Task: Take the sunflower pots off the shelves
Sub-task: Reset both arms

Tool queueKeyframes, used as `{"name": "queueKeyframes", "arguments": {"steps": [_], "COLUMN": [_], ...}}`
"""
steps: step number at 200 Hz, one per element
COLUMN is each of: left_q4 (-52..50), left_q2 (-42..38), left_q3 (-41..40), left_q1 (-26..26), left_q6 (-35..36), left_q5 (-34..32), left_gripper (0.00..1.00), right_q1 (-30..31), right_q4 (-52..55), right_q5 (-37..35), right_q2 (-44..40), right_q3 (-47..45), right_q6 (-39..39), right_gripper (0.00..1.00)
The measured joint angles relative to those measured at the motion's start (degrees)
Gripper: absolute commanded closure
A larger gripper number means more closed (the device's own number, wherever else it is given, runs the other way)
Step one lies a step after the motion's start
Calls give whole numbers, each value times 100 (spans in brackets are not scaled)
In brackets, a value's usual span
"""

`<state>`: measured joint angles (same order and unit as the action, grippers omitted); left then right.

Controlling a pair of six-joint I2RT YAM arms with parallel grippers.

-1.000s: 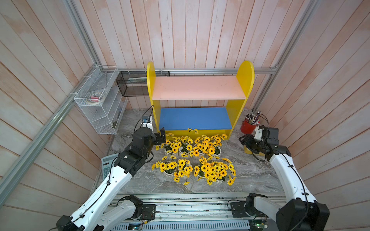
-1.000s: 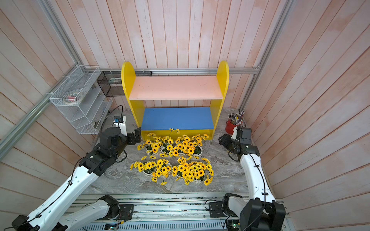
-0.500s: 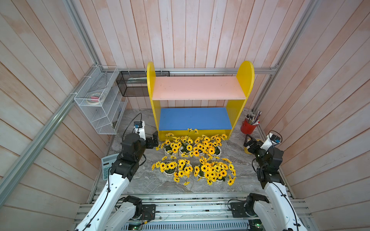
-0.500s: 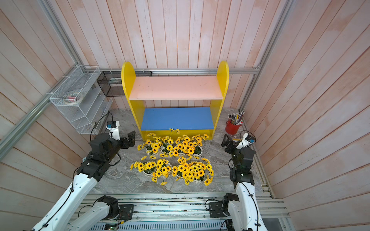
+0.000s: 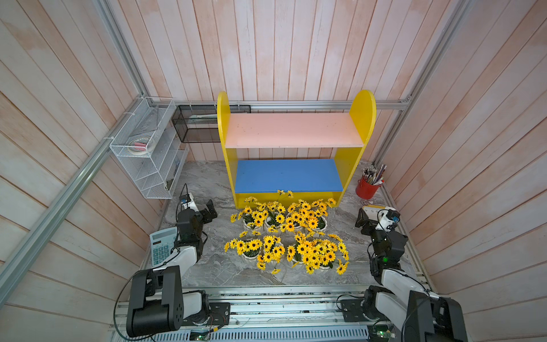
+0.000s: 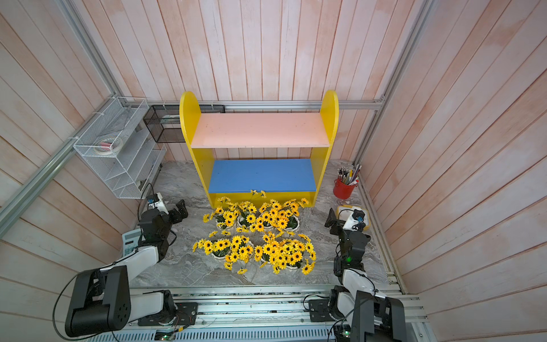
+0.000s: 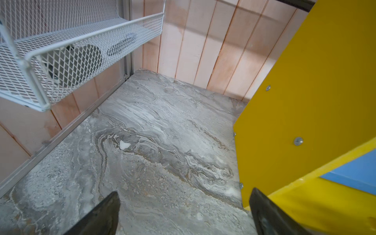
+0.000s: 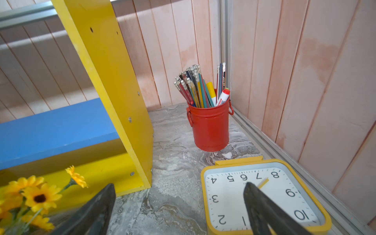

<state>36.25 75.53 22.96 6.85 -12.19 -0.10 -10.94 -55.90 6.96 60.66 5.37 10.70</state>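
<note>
Several sunflower pots (image 5: 307,217) (image 6: 266,219) stand in two rows on the marble table in front of the shelves (image 5: 291,130) (image 6: 257,130). The shelves' pink and blue boards are bare, apart from one flower stem leaning over the blue board's front edge. My left gripper (image 5: 210,210) (image 6: 180,210) (image 7: 184,191) is open and holds nothing, left of the pots, beside the yellow side panel (image 7: 305,91). My right gripper (image 5: 363,219) (image 6: 331,219) (image 8: 179,184) is open and holds nothing, right of the pots. One of its fingers hangs over a clock, and sunflowers (image 8: 38,197) show beside the other.
A yellow square clock (image 5: 374,210) (image 8: 254,199) lies by the right wall, behind it a red pencil cup (image 5: 367,186) (image 8: 210,128). A calculator (image 5: 161,245) lies under the left arm. A white wire rack (image 5: 148,148) (image 7: 81,50) and a black mesh basket (image 5: 195,127) hang at the back left.
Both arms have folded back toward the front rail. The left gripper has moved left, away from the pots. The right gripper stays near the clock.
</note>
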Motion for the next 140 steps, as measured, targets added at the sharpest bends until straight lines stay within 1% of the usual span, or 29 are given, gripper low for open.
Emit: {"name": "queueKeyframes", "arguments": {"steps": [21, 34, 56, 68, 91, 118, 128, 140], "left_q4": [629, 1429, 2492, 2597, 3082, 3241, 3213, 3211], "left_q2": [284, 595, 1279, 1390, 1405, 1399, 1405, 1405], "left_q3": [-208, -479, -935, -1047, -1073, -973, -887, -815], "left_q1": [-66, -157, -531, -647, -645, -643, -643, -643], "left_q6": [168, 302, 632, 763, 850, 940, 968, 988], "left_q5": [-105, -179, -313, -319, -422, -422, -396, -339], "left_gripper": [0, 0, 0, 0, 0, 0, 0, 0], "right_q1": [-33, -37, -37, -37, -28, 175, 229, 328], "right_q4": [-328, -562, -1023, -1290, -2002, -2929, -3060, -3025], "right_q5": [107, 201, 264, 258, 245, -33, -142, -358], "right_q2": [365, 654, 1169, 1401, 2037, 2859, 2983, 2944], "right_q3": [-68, -72, -72, -68, -74, -173, -197, -153], "right_q6": [-111, -201, -282, -282, -278, -282, -284, -310], "right_gripper": [2, 2, 2, 2, 2, 2, 2, 2]}}
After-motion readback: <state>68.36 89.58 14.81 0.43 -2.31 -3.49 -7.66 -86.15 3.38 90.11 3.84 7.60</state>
